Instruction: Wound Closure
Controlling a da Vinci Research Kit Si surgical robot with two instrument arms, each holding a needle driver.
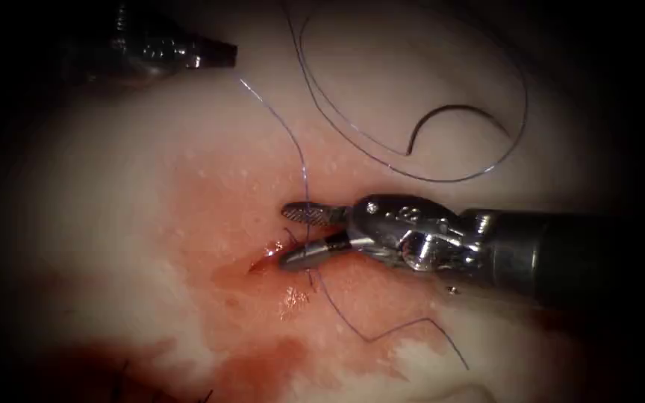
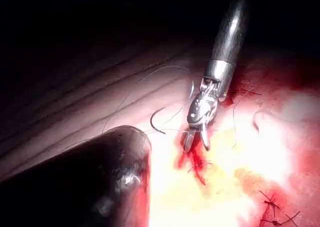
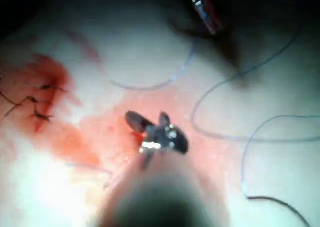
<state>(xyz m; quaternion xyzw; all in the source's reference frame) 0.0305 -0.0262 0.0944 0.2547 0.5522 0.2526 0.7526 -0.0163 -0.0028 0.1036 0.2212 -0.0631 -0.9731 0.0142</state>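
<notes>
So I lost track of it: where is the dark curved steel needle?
The dark curved steel needle lies free on the pale tissue, upper right of the cut, ringed by thin blue thread, above the right tool.

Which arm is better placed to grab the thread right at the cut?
Probably the right. The right arm's silver needle driver has open jaws straddling the thin blue thread at the cut. The left tool holds thread farther up.

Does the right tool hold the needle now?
No, the needle lies free on the tissue, apart from the right tool and its open fingers.
</notes>
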